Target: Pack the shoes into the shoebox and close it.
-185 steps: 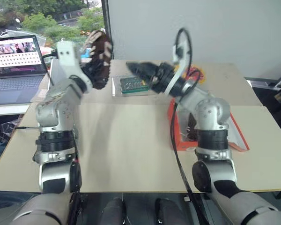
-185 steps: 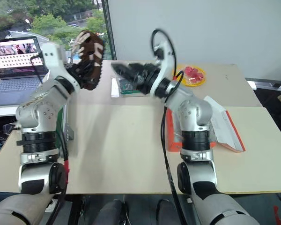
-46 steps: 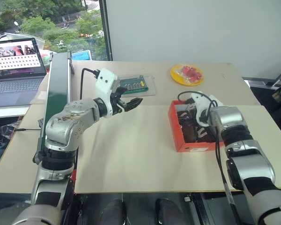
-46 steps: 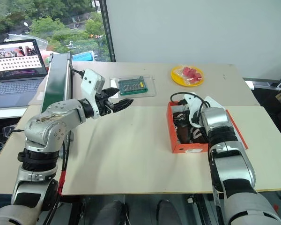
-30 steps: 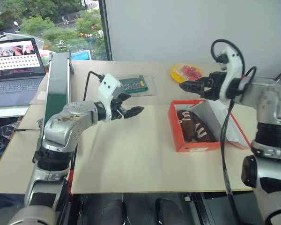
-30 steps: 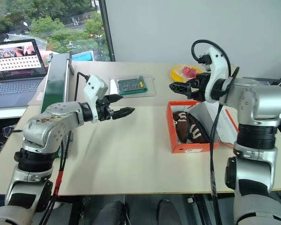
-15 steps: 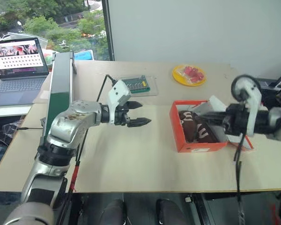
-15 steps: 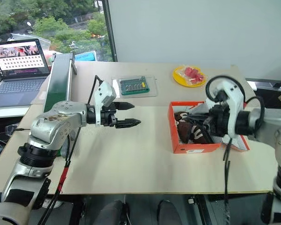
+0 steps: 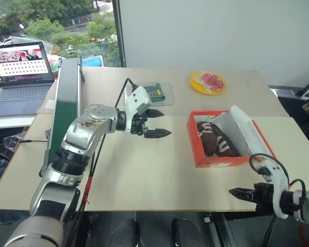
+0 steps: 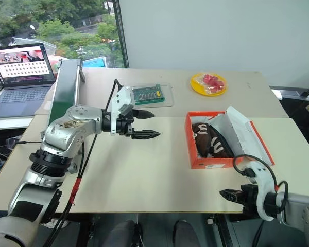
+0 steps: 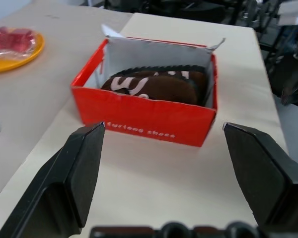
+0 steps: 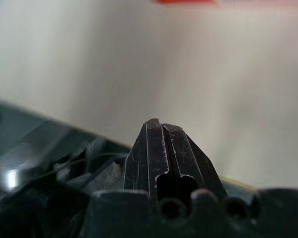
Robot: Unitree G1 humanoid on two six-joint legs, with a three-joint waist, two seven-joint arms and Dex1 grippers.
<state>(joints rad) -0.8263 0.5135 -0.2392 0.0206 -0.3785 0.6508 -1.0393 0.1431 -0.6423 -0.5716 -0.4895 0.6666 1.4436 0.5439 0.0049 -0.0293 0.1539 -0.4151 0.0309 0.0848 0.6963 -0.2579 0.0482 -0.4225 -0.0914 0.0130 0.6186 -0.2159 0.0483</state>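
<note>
The orange-red shoebox (image 9: 216,158) sits on the right half of the table with its lid (image 9: 250,135) leaning open to the right. Both dark brown shoes (image 9: 216,141) with cream laces lie inside it, side by side, as the left wrist view also shows for the shoes (image 11: 156,85) and the shoebox (image 11: 144,119). My left gripper (image 9: 162,122) hangs open and empty over the middle of the table, pointing at the box. My right gripper (image 9: 236,193) is shut and empty, low at the table's front edge, below the box.
A yellow plate (image 9: 208,82) with red pieces sits at the back. A clear tray with a green board (image 9: 155,92) lies behind my left gripper. A long green conveyor belt lies at the left, with a laptop (image 9: 18,72) beyond it.
My right arm came out of the box, swung up, then dropped to the table's front edge, and its gripper shut. The left gripper drifted slightly right, staying open.
</note>
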